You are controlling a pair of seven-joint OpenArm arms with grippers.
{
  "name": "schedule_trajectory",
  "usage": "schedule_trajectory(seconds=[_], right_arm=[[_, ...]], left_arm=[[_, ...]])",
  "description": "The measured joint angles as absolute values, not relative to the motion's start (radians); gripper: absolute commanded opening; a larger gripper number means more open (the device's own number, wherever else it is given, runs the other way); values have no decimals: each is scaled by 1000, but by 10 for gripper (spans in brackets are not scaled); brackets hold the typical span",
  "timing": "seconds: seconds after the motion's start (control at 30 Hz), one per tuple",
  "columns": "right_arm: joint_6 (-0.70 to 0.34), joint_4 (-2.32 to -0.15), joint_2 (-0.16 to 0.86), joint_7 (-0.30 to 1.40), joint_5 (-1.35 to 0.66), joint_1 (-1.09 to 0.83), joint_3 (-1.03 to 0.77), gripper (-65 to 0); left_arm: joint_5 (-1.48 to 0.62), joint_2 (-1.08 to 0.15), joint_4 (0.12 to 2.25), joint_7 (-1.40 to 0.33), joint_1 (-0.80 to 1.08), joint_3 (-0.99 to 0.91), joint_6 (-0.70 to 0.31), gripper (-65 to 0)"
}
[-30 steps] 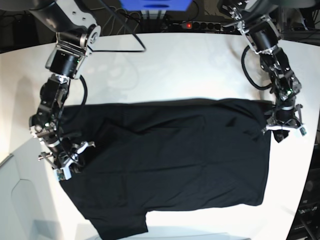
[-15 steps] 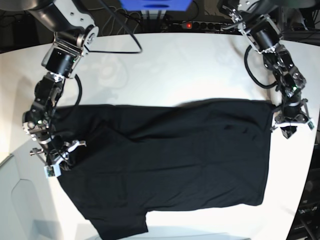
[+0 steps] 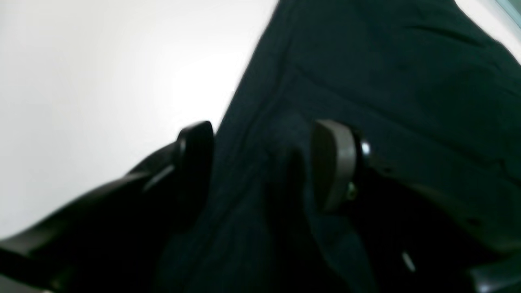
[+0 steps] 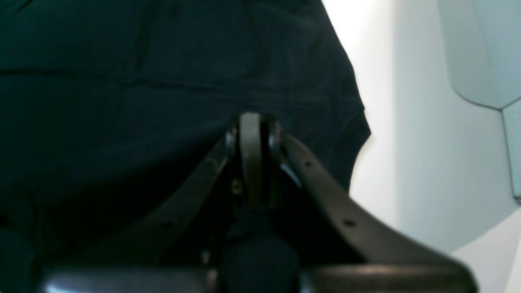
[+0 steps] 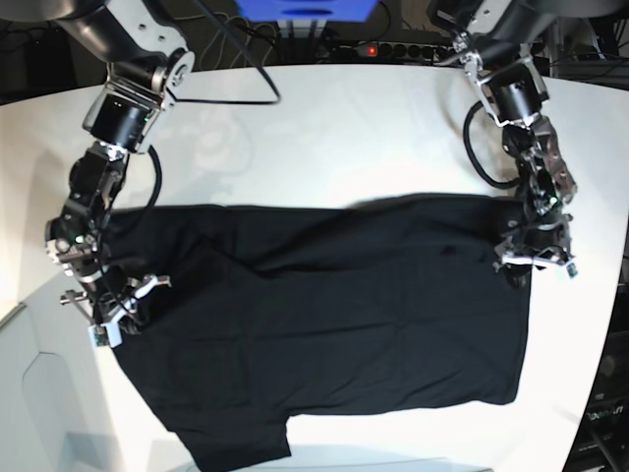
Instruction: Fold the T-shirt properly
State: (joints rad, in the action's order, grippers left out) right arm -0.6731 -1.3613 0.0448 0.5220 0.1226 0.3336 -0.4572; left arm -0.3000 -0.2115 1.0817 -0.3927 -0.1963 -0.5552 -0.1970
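The black T-shirt lies spread on the white counter. It covers most of the near half of the counter, and one sleeve reaches the near edge. Its far edge runs across the middle of the counter, from the left side almost to the right side in the base view.

The left gripper is near the right edge of the counter in the base view, at the far right corner of the shirt. In the left wrist view its jaws stand apart. The cloth rises in a soft fold between them and fills the gap, but the grey pad and the dark finger do not press it. One finger is over the bare counter beside the hem, the other is over the shirt.

The right gripper is near the left edge of the counter in the base view, at the left side of the shirt. In the right wrist view its jaws are closed together, pads touching, and a pinch of the black cloth is held between them. The shirt spreads away beyond the tips, and its edge ends just beside the gripper, with white counter next to it.
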Motion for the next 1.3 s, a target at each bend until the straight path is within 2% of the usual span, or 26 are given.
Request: schedule_trajectory(seconds=[0.2,0.27,0.33,0.53,0.8,1.03,1.3], right_arm=[[-673,-1361,44,519,123,316,-457,-650],[-673,-1361,44,520,123,318,-457,-650],[-673,-1361,44,521,124,318,-457,-650],[-673,-1361,45,521,123,318,-457,-650],[-673,-1361,45,522,124,318,-457,-650],[-673,-1361,45,524,124,317,-457,-650],[-673,-1361,44,523,124,318,-457,-650]], left_arm=[[-301,-219,1024,-388,-212,-507,-199,-281],[-300,-219,1016,-388,-222,-507,-199,-305],[-304,-220,1016,-386,-225,-507,-199,-374],[-304,-221,1019,-389,-222,-513,-199,-641],[-308,-241,1028,-395,-218,-516,-199,-649],[-308,-241,1236,-396,-168,-620,-202,-649],[-308,-234,1215,-401,-166,-619,-202,-649]])
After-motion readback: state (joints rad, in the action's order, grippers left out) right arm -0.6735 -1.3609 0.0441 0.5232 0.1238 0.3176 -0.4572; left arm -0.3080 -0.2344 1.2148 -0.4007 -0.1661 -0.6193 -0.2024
